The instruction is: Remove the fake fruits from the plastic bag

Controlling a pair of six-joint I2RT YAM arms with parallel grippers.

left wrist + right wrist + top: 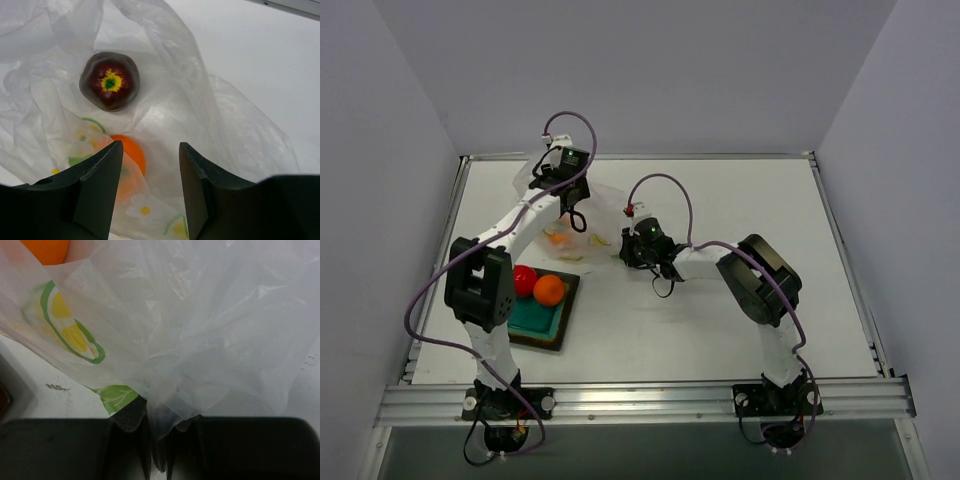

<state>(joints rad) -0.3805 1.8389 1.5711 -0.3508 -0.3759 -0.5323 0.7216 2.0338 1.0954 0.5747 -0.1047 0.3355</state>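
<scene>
The plastic bag lies crumpled on the table, stretched diagonally between the grippers. The right gripper is pinched on its film. The teal dish holds a red fruit and an orange fruit. Only the left wrist view shows the maroon fruit, calyx up, inside the bag. A second orange fruit lies under the left gripper, whose jaws are parted.

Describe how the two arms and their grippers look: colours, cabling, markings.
Both the left arm and right arm have white links with bulky black joint housings. A thin purple cable loops along each, and a small green light shows near each wrist. The left gripper and right gripper have matte black, flat-faced fingers. No lettering is readable.
</scene>
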